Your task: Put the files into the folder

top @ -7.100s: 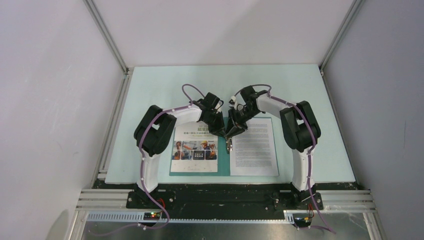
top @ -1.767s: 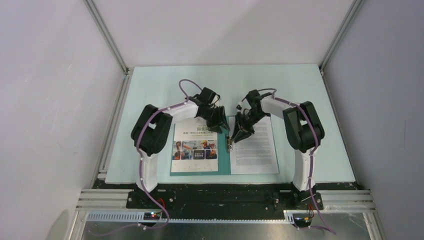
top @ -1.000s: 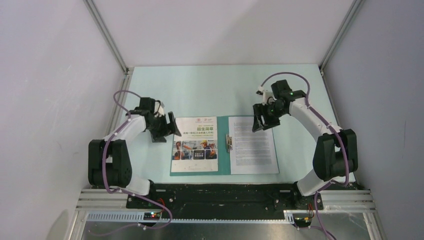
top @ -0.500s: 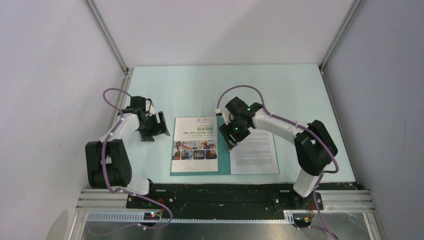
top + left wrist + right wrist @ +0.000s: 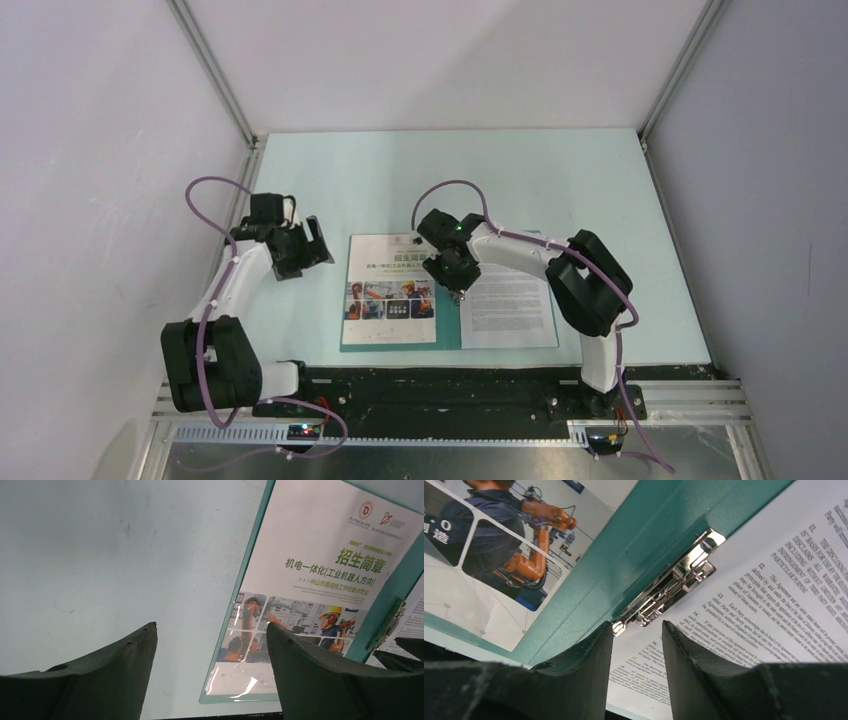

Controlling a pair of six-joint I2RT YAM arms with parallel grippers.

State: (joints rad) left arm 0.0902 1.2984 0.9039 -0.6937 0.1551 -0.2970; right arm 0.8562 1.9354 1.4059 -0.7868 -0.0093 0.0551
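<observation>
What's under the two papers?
The open teal folder lies under the brochure page and the text sheet; its metal clip shows between them. The folder's surface beneath them is covered.

Shiny metal clip (image 5: pixel 669 586), glossy brochure page (image 5: pixel 310 545)

Bright, even light; glare streaks the folder (image 5: pixel 400 582) (near edges blur).

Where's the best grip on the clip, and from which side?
Probably its near end, from above, with the jaws across the narrow width. The clip is long and thin and lies flat along the folder spine, so only the short way fits between the fingers. The right gripper hangs over that end, jaws apart.
</observation>
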